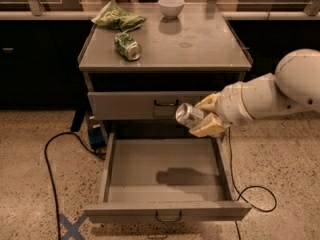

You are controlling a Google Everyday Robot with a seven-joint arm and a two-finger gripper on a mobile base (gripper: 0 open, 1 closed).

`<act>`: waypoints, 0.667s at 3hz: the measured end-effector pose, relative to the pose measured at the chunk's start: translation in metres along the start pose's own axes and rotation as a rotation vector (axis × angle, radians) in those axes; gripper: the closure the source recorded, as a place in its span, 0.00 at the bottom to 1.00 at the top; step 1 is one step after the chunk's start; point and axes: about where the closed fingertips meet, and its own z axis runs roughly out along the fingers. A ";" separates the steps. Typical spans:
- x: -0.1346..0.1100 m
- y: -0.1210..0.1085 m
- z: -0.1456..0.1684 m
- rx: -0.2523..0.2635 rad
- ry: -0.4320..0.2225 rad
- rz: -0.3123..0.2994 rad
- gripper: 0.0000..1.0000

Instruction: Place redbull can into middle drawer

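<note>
My gripper [204, 117] is shut on the redbull can [187, 115], a slim shiny silver can held on its side with its end facing the camera. It hangs in front of the upper grey drawer [130, 105], which is closed, and above the right part of the middle drawer [165, 171]. The middle drawer is pulled fully open and holds nothing; the shadow of the can and gripper falls on its floor. My white arm [272, 91] reaches in from the right.
On the cabinet top [200, 44] lie a stubby green can [127, 45] on its side, a green chip bag [117, 18] and a white bowl [171, 6]. A black cable [50, 156] runs over the floor at the left, another at the right. Blue tape cross [70, 227] marks the floor.
</note>
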 end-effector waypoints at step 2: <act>0.036 0.039 0.094 -0.052 -0.021 0.004 1.00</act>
